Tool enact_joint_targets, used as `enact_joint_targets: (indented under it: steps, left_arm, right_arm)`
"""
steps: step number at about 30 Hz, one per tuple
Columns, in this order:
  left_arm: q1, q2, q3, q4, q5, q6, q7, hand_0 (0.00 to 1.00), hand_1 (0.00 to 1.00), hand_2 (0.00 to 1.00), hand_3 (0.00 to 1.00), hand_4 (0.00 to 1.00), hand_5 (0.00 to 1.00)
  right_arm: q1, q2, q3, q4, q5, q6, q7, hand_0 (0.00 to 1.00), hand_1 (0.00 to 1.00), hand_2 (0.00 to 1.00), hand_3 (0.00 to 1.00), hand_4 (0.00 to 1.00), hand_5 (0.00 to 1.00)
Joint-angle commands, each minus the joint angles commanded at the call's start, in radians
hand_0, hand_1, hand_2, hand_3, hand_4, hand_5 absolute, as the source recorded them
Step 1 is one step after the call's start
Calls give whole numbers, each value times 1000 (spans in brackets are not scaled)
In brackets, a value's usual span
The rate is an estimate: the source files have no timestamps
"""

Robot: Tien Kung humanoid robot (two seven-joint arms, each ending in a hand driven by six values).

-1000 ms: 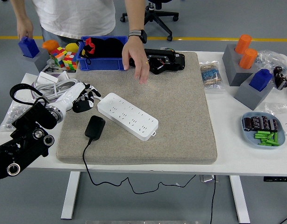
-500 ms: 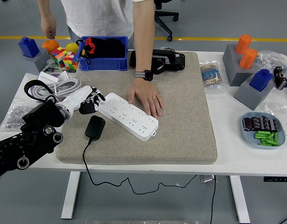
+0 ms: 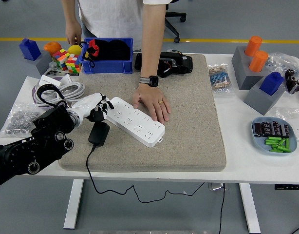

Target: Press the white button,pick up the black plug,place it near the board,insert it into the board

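A white power strip lies slanted on the beige mat. The black plug rests on the mat just left of the strip, and its cable hangs over the table's front edge. My left hand hovers at the strip's left end, right above the plug, with fingers loosely curled and nothing in them. A person's hand lies flat on the mat, touching the strip's far edge. My right hand is out of view.
At the back stand a blue bin, a black device and a colour cube. White cables lie at the left. Grey blocks with orange and blue pieces and a battery dish sit on the right.
My left hand moved slightly right and down at the strip's end above the plug. The person's hand came down from the bin and settled by the strip.
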Motion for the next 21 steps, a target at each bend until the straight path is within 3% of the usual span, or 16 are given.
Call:
enact_joint_targets:
  steps: [16, 21]
  left_arm:
    - [-13, -24, -7, 5, 29, 25, 3, 2, 2, 102, 622, 2, 2]
    - [-25, -31, 36, 28, 19, 26, 4, 2, 2, 102, 622, 2, 2]
  right_arm:
    - [-1, 2, -8, 1, 4, 0, 0, 635, 635, 617, 602, 681, 438]
    - [-1, 2, -11, 0, 6, 0, -1, 635, 635, 617, 602, 682, 438]
